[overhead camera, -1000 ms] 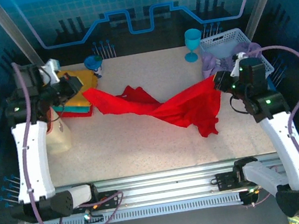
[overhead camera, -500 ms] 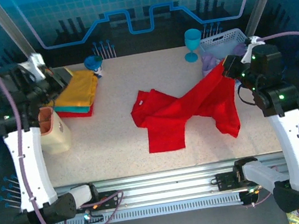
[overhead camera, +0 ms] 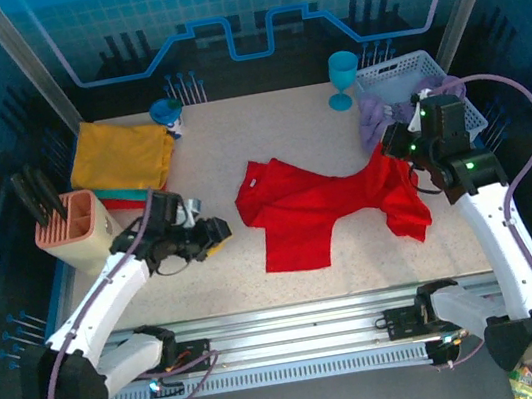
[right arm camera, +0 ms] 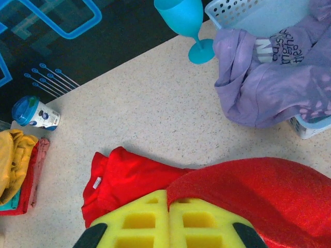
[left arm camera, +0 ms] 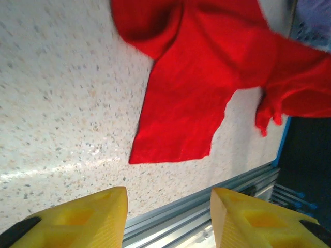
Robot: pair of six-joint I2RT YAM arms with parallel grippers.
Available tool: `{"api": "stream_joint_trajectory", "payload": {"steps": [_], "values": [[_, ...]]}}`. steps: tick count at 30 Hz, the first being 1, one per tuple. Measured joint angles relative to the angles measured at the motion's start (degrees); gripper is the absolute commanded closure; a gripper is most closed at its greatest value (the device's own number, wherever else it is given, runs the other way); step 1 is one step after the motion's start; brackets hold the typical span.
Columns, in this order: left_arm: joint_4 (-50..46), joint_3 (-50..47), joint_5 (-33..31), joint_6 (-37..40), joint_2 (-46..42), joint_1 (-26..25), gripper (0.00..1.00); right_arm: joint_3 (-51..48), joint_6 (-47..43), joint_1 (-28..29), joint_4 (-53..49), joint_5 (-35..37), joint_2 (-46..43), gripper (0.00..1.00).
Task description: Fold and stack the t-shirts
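red t-shirt (overhead camera: 300, 219) crumpled mid-table; lavender shirt (overhead camera: 375, 119) bunched far right; folded yellow-topped stack (overhead camera: 122, 153) far left.

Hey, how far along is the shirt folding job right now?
Done: a folded stack, mustard-yellow shirt on top, sits at the far left of the table. In hand: the red t-shirt lies crumpled mid-table, one end pinched in the shut right gripper; the left gripper hovers open and empty beside it. Left: fold and stack the red one, then the lavender t-shirt spilling out of the white basket.
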Motion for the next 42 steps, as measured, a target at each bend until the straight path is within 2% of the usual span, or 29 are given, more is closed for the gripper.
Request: {"api": "stream_joint_trajectory", "payload": {"steps": [4,8,16,26,34,38,42], "values": [[3.3,-1.9,-6.3,-4.8,2.6,-9.8,0.53,-1.6,0.5,0.0,0.5,-0.8,0.0,1.00],[5.7,-1.6,-12.3,-9.6,8.3,-17.2,0.59,-3.3,0.8,0.0,1.0,-0.9,0.0,1.00],[6.2,2.7,-18.7,-16.5,21.4,-25.7,0.62,-4.1,0.8,0.0,1.2,-1.2,-0.6,1.00],[6.9,7.6,-21.4,-19.6,29.9,-27.8,0.65,-4.9,0.8,0.0,1.2,-1.4,-2.1,1.00],[1.9,13.7,-23.2,-19.2,36.4,-28.8,0.66,-5.9,0.8,-0.5,1.3,-2.3,-3.0,1.00],[-1.1,15.8,-24.3,-18.0,37.6,-29.4,0.57,-6.2,0.8,-1.2,1.2,-2.8,-3.3,1.00],[-6.5,17.6,-25.8,-16.3,38.1,-29.6,0.53,-7.0,0.8,-1.6,1.3,-3.5,-3.7,1.00]]}}
